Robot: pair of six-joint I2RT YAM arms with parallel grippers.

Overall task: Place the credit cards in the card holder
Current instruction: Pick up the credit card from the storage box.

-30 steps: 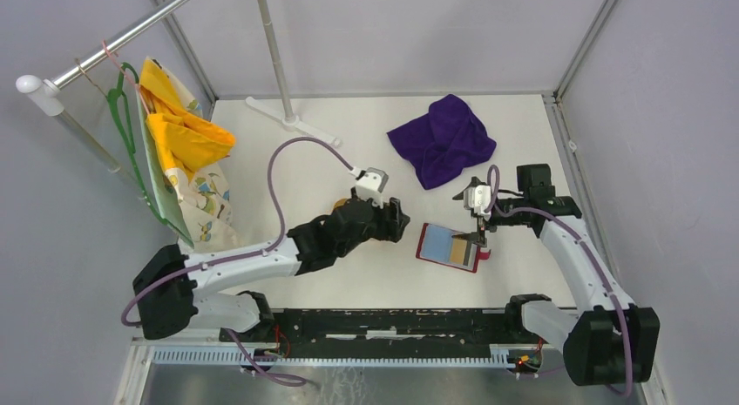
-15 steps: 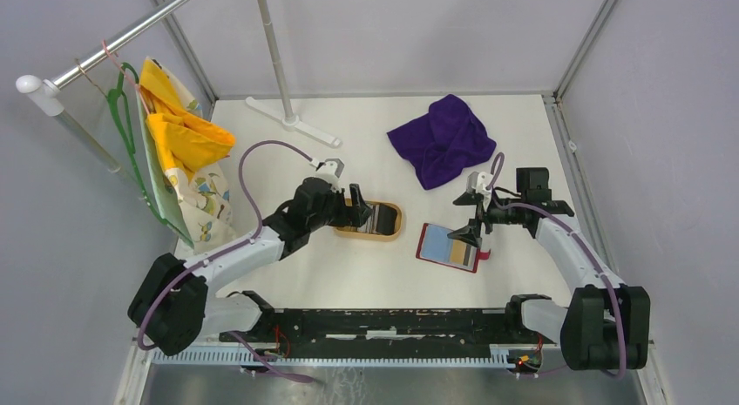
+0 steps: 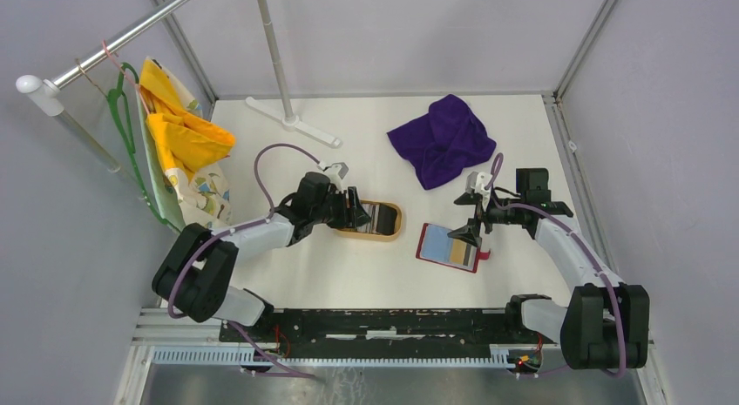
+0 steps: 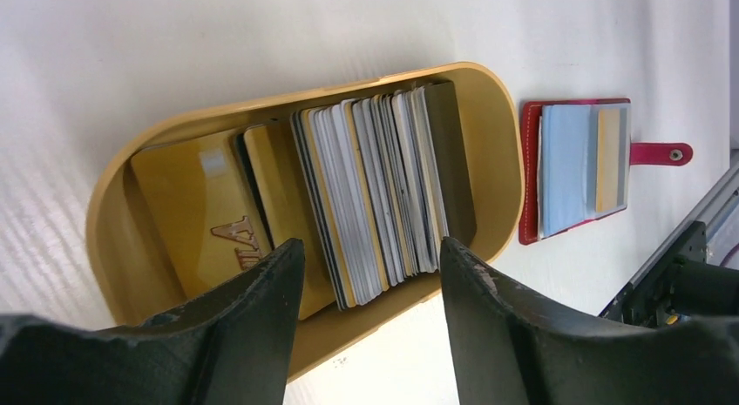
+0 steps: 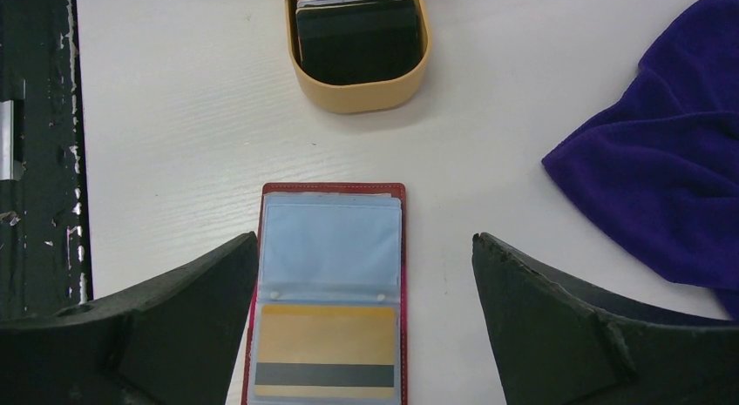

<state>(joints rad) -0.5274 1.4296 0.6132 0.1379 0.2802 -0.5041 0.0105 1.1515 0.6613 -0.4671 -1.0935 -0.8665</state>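
Observation:
The credit cards [image 4: 375, 187] stand on edge as a tight stack in an oval tan tray [image 3: 389, 215], with a gold one lying flat beside them. My left gripper [image 4: 370, 248] hovers open over the tray's left end [image 3: 355, 209], its fingers either side of the stack, nothing held. The card holder [image 3: 449, 246] lies open on the table, red with clear pockets [image 5: 331, 248] and a snap tab [image 4: 662, 152]. One gold card [image 5: 324, 348] sits in its lower pocket. My right gripper [image 5: 364, 239] hangs wide open just above the holder [image 3: 471, 233], empty.
A crumpled purple cloth [image 3: 443, 139] lies behind the holder, close to the right arm. A white stand foot [image 3: 292, 122] crosses the back left. Yellow clothes on a green hanger [image 3: 179, 135] hang at the left. A black rail [image 3: 383, 322] runs along the near edge.
My left gripper came down leftward over the tray, uncovering the cards, and its jaws narrowed. My right gripper lowered slightly over the holder, then held still.

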